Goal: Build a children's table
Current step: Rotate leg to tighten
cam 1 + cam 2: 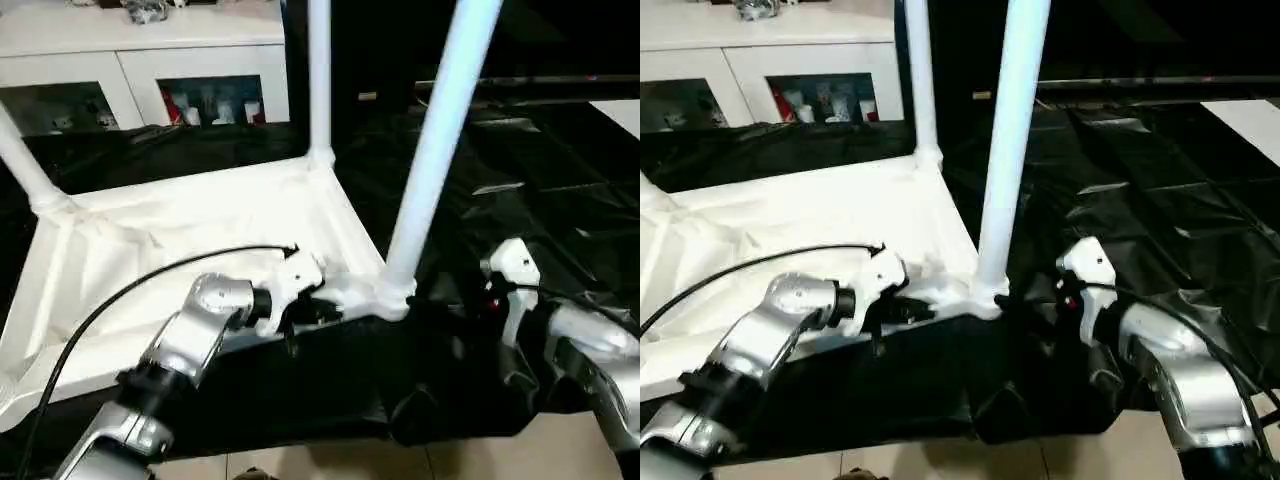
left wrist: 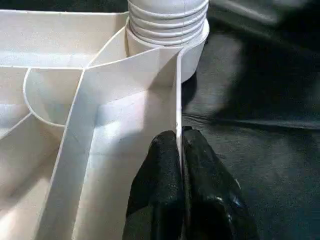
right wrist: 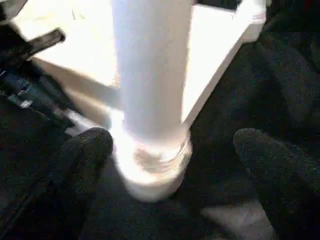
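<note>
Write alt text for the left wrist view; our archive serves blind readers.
The left gripper, black fingers shut, pinches the thin rim of the upturned white table top beside a corner socket holding a ribbed, screwed-in leg. Black sheeting lies beneath.

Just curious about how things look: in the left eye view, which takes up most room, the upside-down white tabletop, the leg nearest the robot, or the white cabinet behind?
1. Tabletop, largest by far.
2. Cabinet, though it stands farther off and is cut by the edge.
3. Nearest leg.
</note>
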Robot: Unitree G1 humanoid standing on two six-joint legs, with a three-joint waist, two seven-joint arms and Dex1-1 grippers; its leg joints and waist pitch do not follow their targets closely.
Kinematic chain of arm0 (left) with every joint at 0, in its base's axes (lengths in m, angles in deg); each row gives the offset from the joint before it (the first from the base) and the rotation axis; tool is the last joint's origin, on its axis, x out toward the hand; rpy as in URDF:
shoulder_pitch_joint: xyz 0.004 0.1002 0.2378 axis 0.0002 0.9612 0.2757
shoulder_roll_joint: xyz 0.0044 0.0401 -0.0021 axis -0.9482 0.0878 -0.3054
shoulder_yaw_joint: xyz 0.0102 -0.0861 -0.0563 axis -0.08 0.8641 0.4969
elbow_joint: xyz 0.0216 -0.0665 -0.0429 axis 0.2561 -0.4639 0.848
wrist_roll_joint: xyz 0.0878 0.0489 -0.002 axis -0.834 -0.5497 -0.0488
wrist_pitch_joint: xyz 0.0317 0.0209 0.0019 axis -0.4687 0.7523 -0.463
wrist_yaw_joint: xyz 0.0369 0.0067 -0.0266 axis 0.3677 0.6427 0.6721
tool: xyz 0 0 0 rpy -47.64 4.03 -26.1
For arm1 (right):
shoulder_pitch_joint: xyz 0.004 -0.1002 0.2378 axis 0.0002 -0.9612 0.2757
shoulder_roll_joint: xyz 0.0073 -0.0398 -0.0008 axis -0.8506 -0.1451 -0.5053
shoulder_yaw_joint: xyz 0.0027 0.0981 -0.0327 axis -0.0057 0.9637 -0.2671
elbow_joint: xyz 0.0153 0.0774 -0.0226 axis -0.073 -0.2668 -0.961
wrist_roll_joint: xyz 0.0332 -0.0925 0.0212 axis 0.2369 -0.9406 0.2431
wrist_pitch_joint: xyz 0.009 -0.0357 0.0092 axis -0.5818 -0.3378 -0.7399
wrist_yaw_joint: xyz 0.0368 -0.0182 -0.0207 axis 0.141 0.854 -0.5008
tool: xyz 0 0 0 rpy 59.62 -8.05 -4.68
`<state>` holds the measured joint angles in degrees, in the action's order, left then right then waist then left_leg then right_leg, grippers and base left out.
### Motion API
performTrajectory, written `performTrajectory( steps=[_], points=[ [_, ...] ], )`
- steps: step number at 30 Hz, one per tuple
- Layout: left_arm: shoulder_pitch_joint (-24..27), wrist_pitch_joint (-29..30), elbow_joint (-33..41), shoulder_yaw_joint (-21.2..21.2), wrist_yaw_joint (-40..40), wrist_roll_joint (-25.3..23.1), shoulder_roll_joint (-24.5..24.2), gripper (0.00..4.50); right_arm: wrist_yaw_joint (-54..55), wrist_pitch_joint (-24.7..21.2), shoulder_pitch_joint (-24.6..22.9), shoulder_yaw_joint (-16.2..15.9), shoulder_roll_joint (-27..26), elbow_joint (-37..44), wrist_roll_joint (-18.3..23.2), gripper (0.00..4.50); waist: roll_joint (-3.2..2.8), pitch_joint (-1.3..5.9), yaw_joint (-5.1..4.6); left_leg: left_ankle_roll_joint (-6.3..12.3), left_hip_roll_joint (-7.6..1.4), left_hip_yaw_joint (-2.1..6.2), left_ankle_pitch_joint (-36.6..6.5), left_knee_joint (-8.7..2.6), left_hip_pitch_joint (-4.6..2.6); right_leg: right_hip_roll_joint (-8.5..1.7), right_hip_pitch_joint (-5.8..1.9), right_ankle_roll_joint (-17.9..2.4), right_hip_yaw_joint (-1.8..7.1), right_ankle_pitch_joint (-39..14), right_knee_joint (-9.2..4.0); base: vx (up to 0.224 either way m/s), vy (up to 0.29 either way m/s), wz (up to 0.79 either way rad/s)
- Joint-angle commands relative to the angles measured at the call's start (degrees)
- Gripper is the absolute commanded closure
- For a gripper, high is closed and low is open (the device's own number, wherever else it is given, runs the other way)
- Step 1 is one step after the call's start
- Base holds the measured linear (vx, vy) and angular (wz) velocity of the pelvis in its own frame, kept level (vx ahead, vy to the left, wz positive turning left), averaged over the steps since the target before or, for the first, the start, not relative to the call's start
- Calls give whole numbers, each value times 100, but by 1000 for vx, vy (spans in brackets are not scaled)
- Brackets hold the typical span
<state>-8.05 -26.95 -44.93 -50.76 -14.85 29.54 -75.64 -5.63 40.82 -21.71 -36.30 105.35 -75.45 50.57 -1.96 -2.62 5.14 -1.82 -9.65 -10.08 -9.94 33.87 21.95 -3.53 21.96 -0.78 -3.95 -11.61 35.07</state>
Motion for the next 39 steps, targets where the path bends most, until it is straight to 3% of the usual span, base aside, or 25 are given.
performTrajectory(
  steps=[1, 8, 10, 16, 17, 20, 22, 31, 32, 39],
  points=[
    [125, -25, 157, -76, -179, 356, 122, 448, -67, 94, 101, -52, 11, -109, -40, 0, 174, 270, 15, 409, -377, 130, -1103, -383, -89, -560, -185, -972, 313, -1744, -530, 0, 0, 0],
    [75, 24, 157, -79, -106, 285, 166, 448, -185, 201, 359, -375, -31, -451, -284, 0, 189, 278, 11, 437, -370, 128, -972, -379, -80, -557, -187, -994, 307, -1524, -507, 0, 0, 0],
    [-10, 49, 88, -48, -15, 226, 175, 448, -189, 358, 526, -604, -71, -792, -561, 0, 212, 280, 15, 437, -371, 119, -982, -375, -87, -561, -185, -992, 307, -1567, -509, 0, 0, 0],
    [-103, 20, -25, -24, 43, 202, 184, 448, -185, 473, 633, -645, -165, -1012, -588, 0, 209, 279, 17, 438, -375, 125, -978, -383, -78, -562, -195, -980, 311, -1537, -499, 0, 0, 0],
    [-112, 21, -33, -21, 45, 201, 185, 450, -197, 498, 647, -655, -176, -1038, -596, 28, 210, 279, 20, 445, -376, 123, -981, -380, -81, -565, -192, -984, 312, -1533, -501, 0, 0, 0],
    [-125, 17, -50, -16, 42, 199, 184, 450, -234, 541, 661, -680, -180, -1075, -611, 38, 214, 270, 15, 442, -374, 123, -994, -384, -78, -560, -192, -961, 312, -1597, -511, 0, 0, 0],
    [-144, 5, -87, -3, 49, 197, 180, 450, -263, 594, 677, -687, -184, -1133, -621, 73, 213, 276, 17, 441, -376, 122, -1015, -381, -84, -564, -190, -962, 313, -1606, -510, 0, 0, 0],
    [-167, -5, -131, 18, 61, 209, 167, 450, -295, 739, 701, -675, -218, -1253, -622, 133, 207, 269, 7, 426, -376, 127, -1080, -391, -80, -564, -191, -962, 310, -1689, -522, 0, 0, 0],
    [-168, -5, -132, 18, 61, 209, 167, 450, -296, 740, 701, -676, -218, -1255, -622, 155, 206, 267, 7, 421, -380, 129, -1076, -393, -80, -565, -190, -962, 312, -1685, -521, 0, 0, 0],
    [-225, 75, -261, 132, 272, 200, 217, 450, -70, 920, 692, -623, -407, -1406, -671, 183, 192, 269, 0, 400, -365, 123, -1092, -388, -81, -561, -181, -982, 313, -1667, -530, 0, 0, 0]
  ],
)
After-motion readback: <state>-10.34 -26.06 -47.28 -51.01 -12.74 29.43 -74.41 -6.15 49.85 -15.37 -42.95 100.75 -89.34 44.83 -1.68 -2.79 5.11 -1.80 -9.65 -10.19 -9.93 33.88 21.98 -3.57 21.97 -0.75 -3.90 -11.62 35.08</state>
